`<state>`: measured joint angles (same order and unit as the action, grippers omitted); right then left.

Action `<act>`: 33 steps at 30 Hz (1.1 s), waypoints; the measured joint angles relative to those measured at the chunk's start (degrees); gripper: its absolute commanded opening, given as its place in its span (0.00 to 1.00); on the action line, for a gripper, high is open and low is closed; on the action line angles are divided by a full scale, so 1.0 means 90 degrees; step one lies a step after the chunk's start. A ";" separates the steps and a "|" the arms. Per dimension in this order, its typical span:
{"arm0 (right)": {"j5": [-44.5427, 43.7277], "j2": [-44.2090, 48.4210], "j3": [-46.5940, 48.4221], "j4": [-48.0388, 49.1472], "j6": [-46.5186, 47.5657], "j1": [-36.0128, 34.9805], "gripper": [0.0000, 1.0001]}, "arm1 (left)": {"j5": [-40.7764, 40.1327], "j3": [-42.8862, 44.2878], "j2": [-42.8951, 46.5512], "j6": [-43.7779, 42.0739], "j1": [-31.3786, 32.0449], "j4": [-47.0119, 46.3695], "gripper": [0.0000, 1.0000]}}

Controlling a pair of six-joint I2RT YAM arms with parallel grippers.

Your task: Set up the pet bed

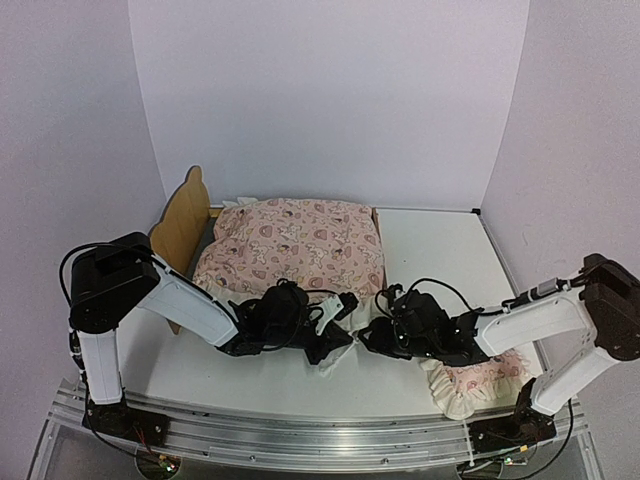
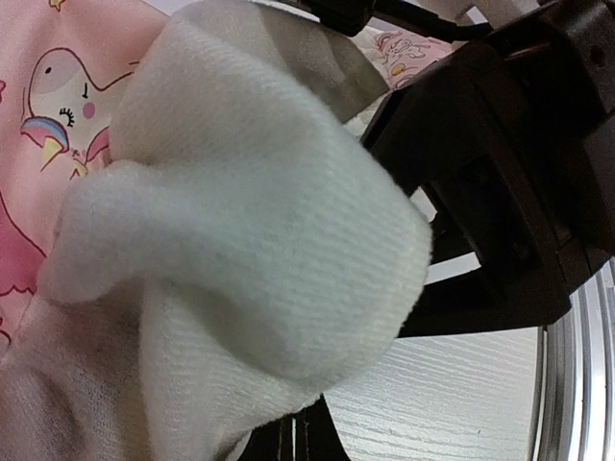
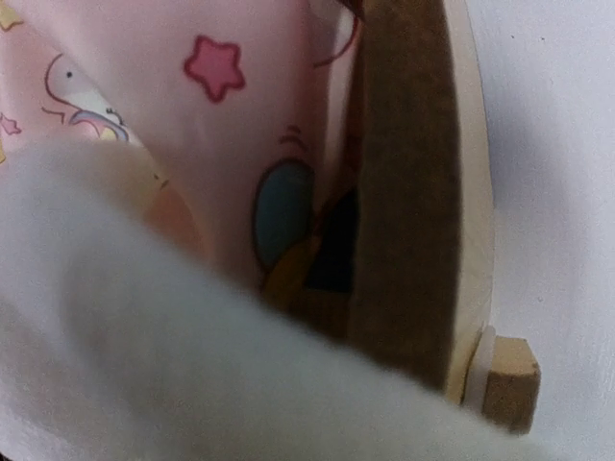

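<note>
So the pet bed (image 1: 185,225) sits at the back left of the bench (image 1: 440,250), bear-ear headboard at the left end. The pink cushion (image 1: 295,250) lies across the frame and covers the base. Its near edge spills over the rail toward the arms though, so I'd call this the tucking/straightening bit, not done

Left arm (image 1: 185,300) reaches in low along the front of the bed, and its jaws are clamped right down on the cushion's cream ruffle (image 2: 250,240). Its wrist view is basically a faceful of bunched fabric. Pinching the frill makes sense to me: it's the only thin, grabbable part of something that puffy, and you can drag a corner by it without squashing the middle

Right arm (image 1: 525,325) comes in from the other side, wrist just beside the left one at the near corner. Its jaws I honestly can't tell. Blurry white frill hides them in its own camera, and from above it's black on black. That camera does show a plywood panel (image 3: 413,192) of the bed edge-on with the cushion against its inner face, so that corner looks close to seated

The little pillow (image 1: 485,385) lies on the bench under the right arm, well apart from the bed. My guess is it goes on last, up by the headboard
</note>
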<state>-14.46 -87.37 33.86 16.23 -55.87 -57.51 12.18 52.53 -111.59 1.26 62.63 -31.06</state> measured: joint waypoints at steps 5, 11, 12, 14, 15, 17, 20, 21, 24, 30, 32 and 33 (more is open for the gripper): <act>-0.0116 -0.0252 0.0098 0.0255 0.0005 -0.0004 0.11 | -0.0014 0.0000 0.0000 -0.0168 0.0000 0.0007 0.00; -0.0177 -0.0264 0.0106 0.0401 0.0082 -0.0004 0.00 | -0.0092 0.0000 0.0000 -0.0486 -0.0008 0.0007 0.00; -0.0186 -0.0206 0.0066 0.0396 0.0120 -0.0004 0.00 | -0.0096 0.0000 0.0000 -0.0508 -0.0015 0.0009 0.00; -0.0196 0.0027 -0.0069 0.0329 0.0208 -0.0004 0.00 | -0.0093 0.0000 0.0000 -0.0563 -0.0035 0.0012 0.00; -0.0194 0.0165 -0.0130 0.0266 0.0263 -0.0004 0.00 | -0.0089 0.0000 0.0000 -0.0617 -0.0050 0.0014 0.00; -0.0173 0.0421 -0.0208 0.0161 0.0428 -0.0004 0.00 | -0.0061 0.0013 0.0000 -0.0687 -0.0081 0.0019 0.00; -0.0056 0.0783 -0.0234 -0.0102 0.0755 -0.0004 0.00 | -0.0025 0.0107 0.0000 -0.0820 -0.0117 0.0082 0.00; -0.0003 0.0878 -0.0235 -0.0181 0.0862 -0.0003 0.00 | -0.0015 0.0141 0.0000 -0.0846 -0.0126 0.0103 0.00; 0.0279 0.1057 -0.0235 -0.0389 0.1237 -0.0002 0.00 | 0.0059 0.0263 -0.0006 -0.0979 -0.0148 0.0179 0.00; 0.1119 0.1132 -0.0204 -0.0860 0.2098 -0.0004 0.00 | 0.0542 0.0790 -0.0136 -0.1296 -0.0177 0.0672 0.00; 0.1294 0.1150 -0.0191 -0.0941 0.2281 -0.0004 0.00 | 0.0687 0.0896 -0.0162 -0.1386 -0.0189 0.0851 0.00; 0.1363 0.1163 -0.0188 -0.0958 0.2377 -0.0004 0.00 | 0.0761 0.0951 -0.0183 -0.1442 -0.0196 0.0954 0.00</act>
<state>-2.19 -76.90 32.17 7.60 -34.48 -57.54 19.03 61.09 -113.24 -11.72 60.87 -22.48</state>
